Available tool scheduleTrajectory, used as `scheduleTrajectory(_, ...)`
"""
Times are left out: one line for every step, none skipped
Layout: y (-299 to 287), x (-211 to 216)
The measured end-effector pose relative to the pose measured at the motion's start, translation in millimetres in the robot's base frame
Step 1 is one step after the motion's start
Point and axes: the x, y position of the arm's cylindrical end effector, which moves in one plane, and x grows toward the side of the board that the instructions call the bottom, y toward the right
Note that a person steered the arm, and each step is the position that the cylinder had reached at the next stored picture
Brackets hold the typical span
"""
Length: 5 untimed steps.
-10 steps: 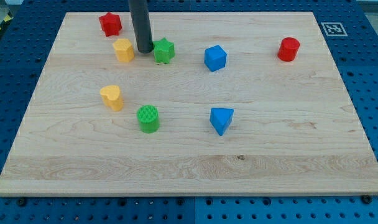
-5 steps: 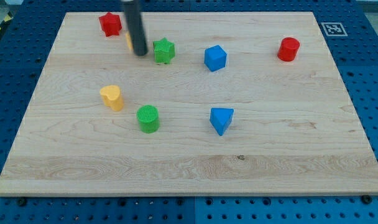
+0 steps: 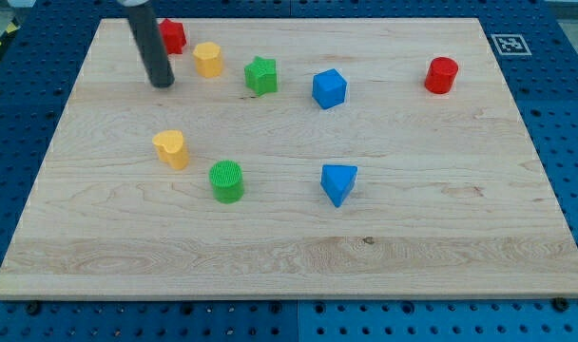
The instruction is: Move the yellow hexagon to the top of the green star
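The yellow hexagon (image 3: 208, 59) lies near the view's top left of the wooden board (image 3: 441, 218). The green star (image 3: 261, 75) lies to its right and slightly lower, a small gap between them. My tip (image 3: 162, 84) rests on the board to the left of and below the yellow hexagon, apart from it. The rod rises toward the view's top and partly hides the red star (image 3: 173, 36).
A yellow heart-like block (image 3: 171, 149) and a green cylinder (image 3: 226, 180) lie at the left middle. A blue cube (image 3: 329, 88), a blue triangular block (image 3: 338, 182) and a red cylinder (image 3: 441, 74) lie further right. A marker tag (image 3: 507, 44) is at the top right corner.
The yellow hexagon moved up and to the right, closer to the red star. The green star shifted slightly right. My tip swept from between hexagon and star to the left of the hexagon.
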Motion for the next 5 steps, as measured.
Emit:
scheduleTrajectory(47.1, -32.0)
scheduleTrajectory(98.2, -56.3)
scheduleTrajectory(101.6, -46.6)
scheduleTrajectory(81.3, -7.7)
scheduleTrajectory(95.3, 5.7)
